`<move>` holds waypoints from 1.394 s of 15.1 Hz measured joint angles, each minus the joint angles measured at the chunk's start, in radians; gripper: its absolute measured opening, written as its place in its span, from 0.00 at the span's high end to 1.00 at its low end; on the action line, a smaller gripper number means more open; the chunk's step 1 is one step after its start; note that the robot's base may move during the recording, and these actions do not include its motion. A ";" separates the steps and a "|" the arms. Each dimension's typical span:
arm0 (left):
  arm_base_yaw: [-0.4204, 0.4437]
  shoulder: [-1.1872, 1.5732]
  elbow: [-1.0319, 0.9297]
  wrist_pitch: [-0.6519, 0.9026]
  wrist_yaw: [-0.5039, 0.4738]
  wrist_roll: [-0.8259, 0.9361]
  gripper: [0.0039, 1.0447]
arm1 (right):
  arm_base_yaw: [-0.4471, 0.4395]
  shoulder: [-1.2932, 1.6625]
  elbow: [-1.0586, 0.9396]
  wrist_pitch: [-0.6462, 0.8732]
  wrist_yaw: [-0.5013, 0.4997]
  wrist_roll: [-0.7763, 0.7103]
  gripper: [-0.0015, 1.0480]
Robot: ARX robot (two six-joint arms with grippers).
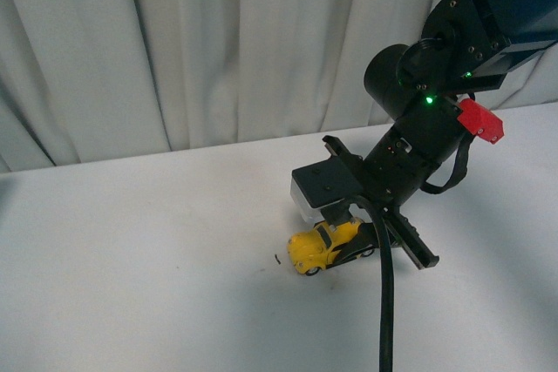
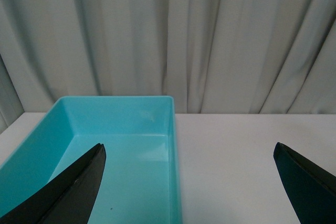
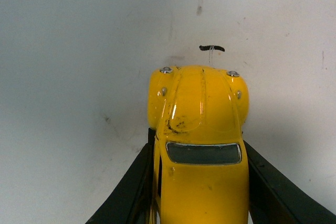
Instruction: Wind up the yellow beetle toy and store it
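White table (image 1: 131,259) — yellow beetle toy (image 1: 318,247) mid-surface

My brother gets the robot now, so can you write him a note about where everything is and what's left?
Right gripper: shut on the yellow beetle toy, which sits on the white table.
Left gripper: open, holding nothing, over the teal bin; nothing visible inside it.
Done: toy gripped.
Left: wind it up (can't tell if started), then probably store it in the bin.
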 joint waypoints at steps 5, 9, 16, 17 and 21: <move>0.000 0.000 0.000 0.000 0.001 0.000 0.06 | -0.052 -0.031 -0.069 0.021 -0.023 -0.018 0.60; 0.000 0.000 0.000 0.000 0.000 0.000 0.06 | -0.126 -0.074 -0.159 0.053 -0.027 -0.020 0.60; 0.000 0.000 0.000 0.000 0.000 0.000 0.06 | -0.222 -0.184 -0.383 0.189 -0.018 -0.021 0.60; 0.000 0.000 0.000 0.000 0.000 0.000 0.06 | -0.244 -0.194 -0.409 0.214 -0.030 -0.021 0.60; 0.000 0.000 0.000 0.000 0.000 0.000 0.06 | -0.356 -0.198 -0.468 0.258 -0.105 -0.018 0.60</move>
